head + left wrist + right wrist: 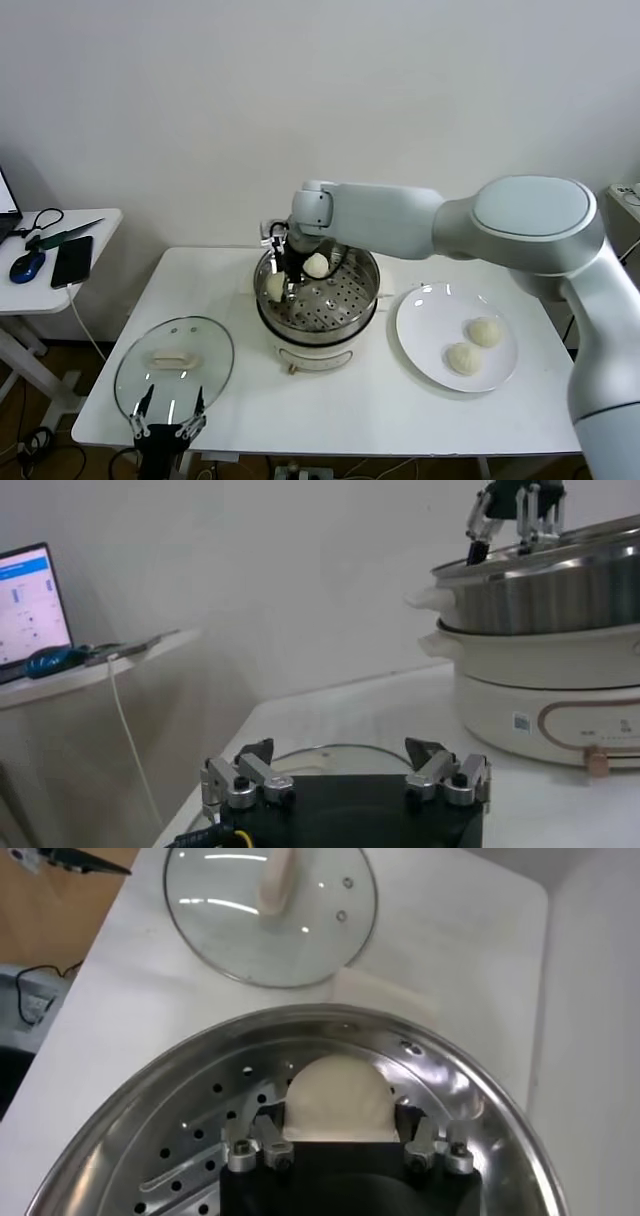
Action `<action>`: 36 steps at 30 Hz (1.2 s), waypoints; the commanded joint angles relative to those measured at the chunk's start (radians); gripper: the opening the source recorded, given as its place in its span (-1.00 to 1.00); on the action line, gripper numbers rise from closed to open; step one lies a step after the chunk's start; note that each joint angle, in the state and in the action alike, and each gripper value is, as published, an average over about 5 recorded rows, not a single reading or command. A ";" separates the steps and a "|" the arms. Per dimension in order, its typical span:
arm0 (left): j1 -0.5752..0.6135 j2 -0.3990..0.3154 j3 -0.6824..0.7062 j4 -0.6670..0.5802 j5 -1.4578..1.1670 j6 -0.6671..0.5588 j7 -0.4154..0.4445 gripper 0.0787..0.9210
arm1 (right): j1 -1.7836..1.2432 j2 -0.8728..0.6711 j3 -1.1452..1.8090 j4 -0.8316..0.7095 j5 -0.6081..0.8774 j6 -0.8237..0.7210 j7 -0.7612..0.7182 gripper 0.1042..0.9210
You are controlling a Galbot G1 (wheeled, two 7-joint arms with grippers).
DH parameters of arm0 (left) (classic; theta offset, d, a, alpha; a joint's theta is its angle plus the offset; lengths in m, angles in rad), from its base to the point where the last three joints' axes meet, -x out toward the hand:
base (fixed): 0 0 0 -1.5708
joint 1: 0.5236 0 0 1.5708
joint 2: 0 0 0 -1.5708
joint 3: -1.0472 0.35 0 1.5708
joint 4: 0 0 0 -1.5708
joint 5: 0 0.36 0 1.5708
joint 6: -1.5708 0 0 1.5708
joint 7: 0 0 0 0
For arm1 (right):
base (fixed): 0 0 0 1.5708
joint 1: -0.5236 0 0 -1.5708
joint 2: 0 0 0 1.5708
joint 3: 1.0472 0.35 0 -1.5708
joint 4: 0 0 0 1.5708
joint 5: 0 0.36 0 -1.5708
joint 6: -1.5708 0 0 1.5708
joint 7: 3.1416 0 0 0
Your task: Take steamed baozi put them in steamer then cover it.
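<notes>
The steamer (318,300) stands mid-table on its white pot base. One baozi (316,265) lies at the basket's back. A second baozi (275,287) is at the basket's left wall, and my right gripper (287,272) reaches down onto it. In the right wrist view my right gripper (337,1114) has its jaws against both sides of that baozi (335,1088), low in the basket (150,1118). Two more baozi (485,331) (463,358) lie on the white plate (425,320). The glass cover (175,365) lies flat at the front left. My left gripper (171,402) hovers open over its near edge.
A side table (100,225) at the far left carries a mouse, a phone and a knife; a laptop (35,600) stands there. The wall is close behind the steamer. The cover also shows in the right wrist view (270,918), beyond the basket rim.
</notes>
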 commanded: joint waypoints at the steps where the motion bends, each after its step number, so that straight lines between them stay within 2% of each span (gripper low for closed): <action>1: -0.004 -0.003 0.003 0.001 0.004 0.003 0.000 0.77 | -0.025 0.017 -0.007 -0.020 -0.010 0.000 -0.002 0.48; 8: -0.009 -0.005 0.006 0.003 0.010 0.004 0.000 0.77 | -0.027 0.006 0.010 -0.022 -0.016 -0.002 -0.008 0.74; 15: -0.003 -0.002 0.005 -0.001 0.012 0.003 -0.001 0.77 | 0.045 -0.078 0.029 0.056 -0.015 0.003 -0.036 0.76; 24: 0.003 0.000 0.011 -0.009 0.018 0.005 -0.002 0.77 | 0.273 -0.390 -0.028 0.285 -0.048 0.056 -0.130 0.76; 36: -0.003 -0.003 0.023 -0.020 0.042 0.018 0.003 0.77 | 0.258 -0.867 -0.051 0.551 -0.353 0.088 -0.176 0.76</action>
